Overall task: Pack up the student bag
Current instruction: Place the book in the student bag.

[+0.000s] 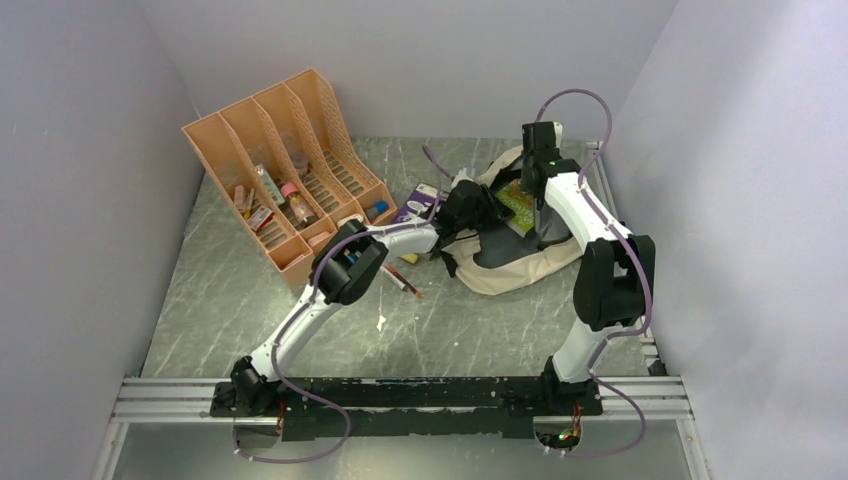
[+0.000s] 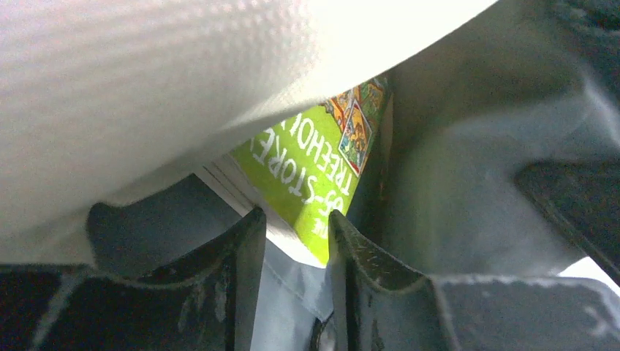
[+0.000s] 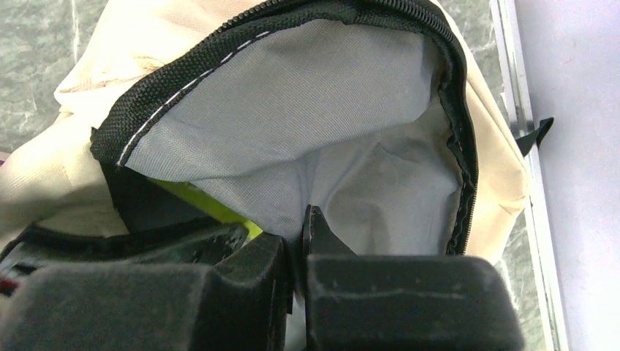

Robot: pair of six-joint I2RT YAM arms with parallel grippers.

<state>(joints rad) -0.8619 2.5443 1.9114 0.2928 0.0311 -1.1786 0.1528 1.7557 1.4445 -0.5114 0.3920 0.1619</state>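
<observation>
while the student bag (image 1: 512, 275) is lying on the bench (image 1: 450, 330) right of centre, its mouth gaping toward the back, both arms are reaching to it. the left claw (image 1: 470, 205) is sitting at the near left edge of the opening, under a pale flap of the bag (image 2: 146, 88). its fingers are standing a little apart, and the corner of a green book (image 2: 314, 175) is showing in the gap (image 2: 296, 219). whether they are pinching the book i cannot tell. the book (image 1: 517, 205) is lying inside the bag, against the dark grey lining.

the right claw (image 1: 535, 170) is hanging over the far rim of the bag. in its own wrist view the fingers (image 3: 292, 228) are pressing together on what looks like a fold of the grey lining, and the black zipper edge is arching wide above them. a strip of the green book (image 3: 212, 208) is peeking out at the left, under the lining.

an orange file organizer (image 1: 270, 150) is standing at the back left, well apart from the bag, with small bottles in its slots. a purple carton (image 1: 420, 203) is lying just beside the left claw, and a thin pen-like stick (image 1: 402, 280) is resting on the bench near the left arm's elbow.
</observation>
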